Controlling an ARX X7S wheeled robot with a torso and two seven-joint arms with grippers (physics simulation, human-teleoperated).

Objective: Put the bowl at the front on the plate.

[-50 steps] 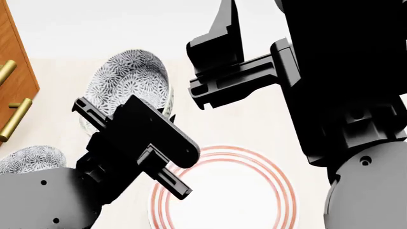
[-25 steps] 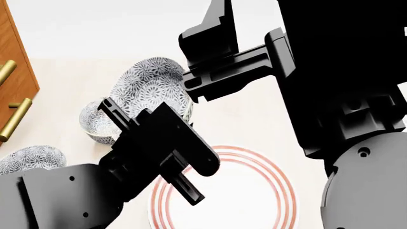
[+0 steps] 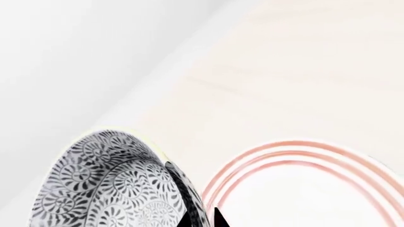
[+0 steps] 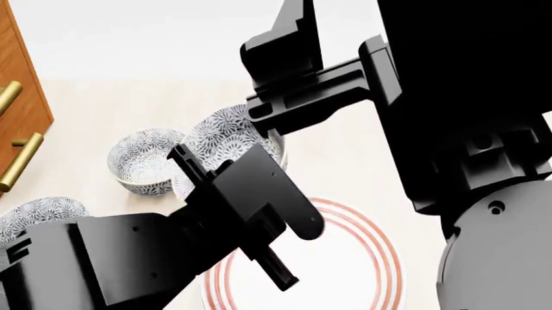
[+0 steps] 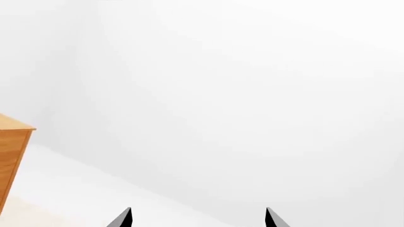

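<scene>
The bowl [image 4: 234,131], white with a dense grey floral pattern, hangs tilted in the air with my left gripper [image 4: 196,169] shut on its rim. In the left wrist view the bowl [image 3: 107,184] fills the lower corner, and the two dark tips of the left gripper [image 3: 203,221] pinch its wall. The plate [image 4: 386,259], white with red rings, lies on the pale table just to the right of and below the bowl; its rim [image 3: 284,152] shows beside the bowl. My right gripper [image 4: 253,82] is raised above the table, open and holding nothing; its tips [image 5: 198,218] face a blank wall.
Two look-alike patterned bowls stand on the table, one [image 4: 145,160] left of the held bowl and one [image 4: 39,212] at the near left. A wooden cabinet [image 4: 19,97] with brass handles [image 4: 21,161] borders the left side.
My left gripper has carried the bowl to the right and lower, towards the plate, uncovering the bowl that stood behind it. The right arm has barely shifted.
</scene>
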